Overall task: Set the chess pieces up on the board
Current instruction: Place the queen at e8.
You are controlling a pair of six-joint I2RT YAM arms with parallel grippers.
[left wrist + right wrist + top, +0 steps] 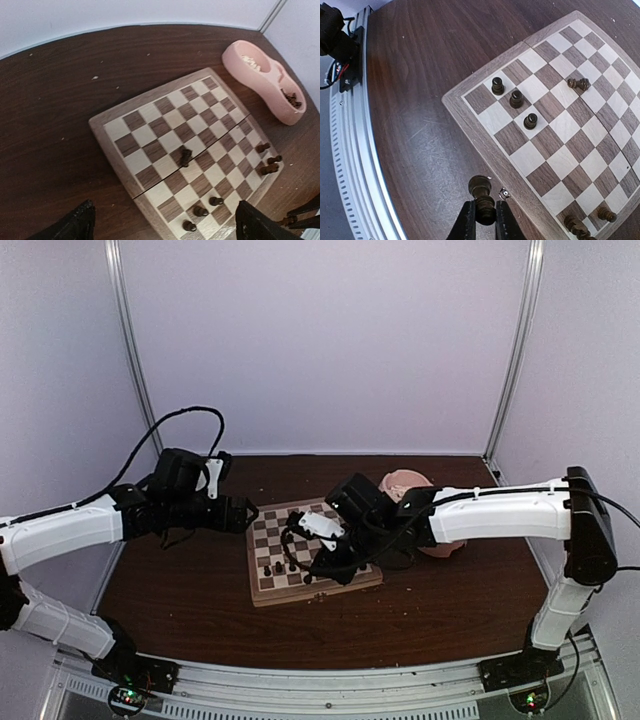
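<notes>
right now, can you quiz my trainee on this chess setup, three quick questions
1. True or false: the right fingers are shut on a dark piece.
2. The lone piece near the middle of the board is: A upright, B lying on its side, C stacked on another piece.
3. How many pieces stand in the diagonal row by the board's corner?

Key: 1 true; 2 B; 3 three.
</notes>
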